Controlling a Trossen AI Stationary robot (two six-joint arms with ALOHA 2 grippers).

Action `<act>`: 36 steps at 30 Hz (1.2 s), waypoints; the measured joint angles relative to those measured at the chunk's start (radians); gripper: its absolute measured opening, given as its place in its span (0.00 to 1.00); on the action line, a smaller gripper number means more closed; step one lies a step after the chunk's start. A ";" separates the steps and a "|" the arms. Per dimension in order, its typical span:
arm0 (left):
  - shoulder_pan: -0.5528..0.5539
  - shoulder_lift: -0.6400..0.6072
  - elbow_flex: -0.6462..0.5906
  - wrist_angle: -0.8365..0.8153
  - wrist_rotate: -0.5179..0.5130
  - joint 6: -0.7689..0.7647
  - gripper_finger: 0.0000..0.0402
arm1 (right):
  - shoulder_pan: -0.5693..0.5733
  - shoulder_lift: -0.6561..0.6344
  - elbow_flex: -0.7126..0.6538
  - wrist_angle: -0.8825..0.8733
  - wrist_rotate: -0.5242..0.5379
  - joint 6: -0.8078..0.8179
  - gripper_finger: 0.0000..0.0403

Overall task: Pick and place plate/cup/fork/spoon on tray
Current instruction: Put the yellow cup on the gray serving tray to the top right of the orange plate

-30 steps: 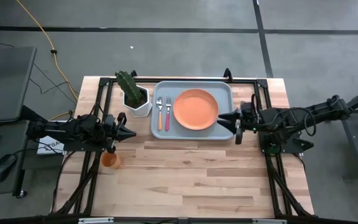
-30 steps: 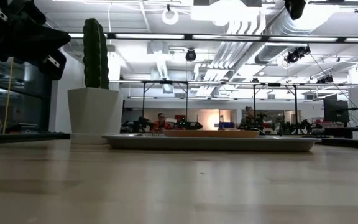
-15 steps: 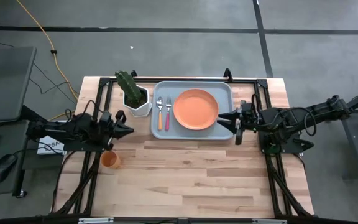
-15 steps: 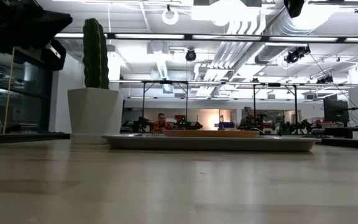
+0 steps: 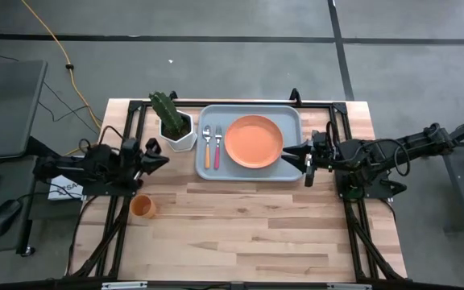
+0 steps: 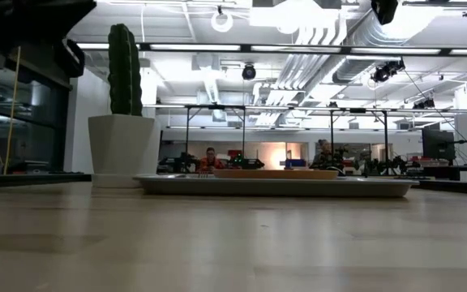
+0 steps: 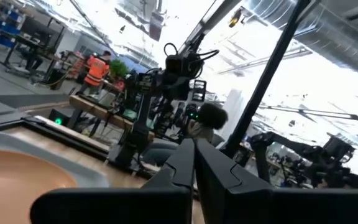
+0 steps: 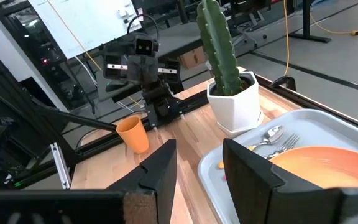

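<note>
The pale blue-grey tray (image 5: 291, 118) lies at the table's far middle. In it rest the orange plate (image 5: 254, 142), the orange-handled spoon (image 5: 207, 146) and the pink-handled fork (image 5: 217, 147). The small orange cup (image 5: 142, 207) stands upright on the wood at the left and also shows in the right wrist view (image 8: 133, 134). My left gripper (image 5: 164, 159) is shut and empty, raised beyond the cup and left of the tray. My right gripper (image 5: 290, 153) is open and empty over the tray's right rim, beside the plate (image 8: 328, 168).
A white pot with a green cactus (image 5: 176, 125) stands just left of the tray, close to my left gripper. Black frame rails (image 5: 127, 137) run along the table's left and right sides. Bare wood lies between the tray and the near edge.
My left gripper has drawn back toward the table's far-left and risen away from the cup; in the low view it climbs toward the picture's top. The cup stays upright on the table.
</note>
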 joint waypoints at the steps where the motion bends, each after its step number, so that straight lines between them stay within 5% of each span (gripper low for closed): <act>1: 0.000 0.016 0.016 -0.005 0.000 -0.004 0.01 | 0.000 0.000 0.000 0.000 0.000 0.000 0.30; 14: 0.001 0.508 0.371 -0.128 0.051 0.126 0.35 | 0.000 0.000 0.000 0.000 0.000 0.012 0.30; 23: 0.000 0.778 0.765 -0.786 0.272 0.309 0.53 | 0.000 0.000 0.000 0.000 -0.007 0.025 0.30; 29: -0.056 0.822 0.843 -1.112 0.401 0.229 0.53 | 0.000 0.000 0.000 0.000 -0.007 0.025 0.30; 36: -0.247 0.822 0.843 -1.438 0.225 0.339 0.53 | 0.000 0.000 0.001 0.000 -0.007 0.024 0.30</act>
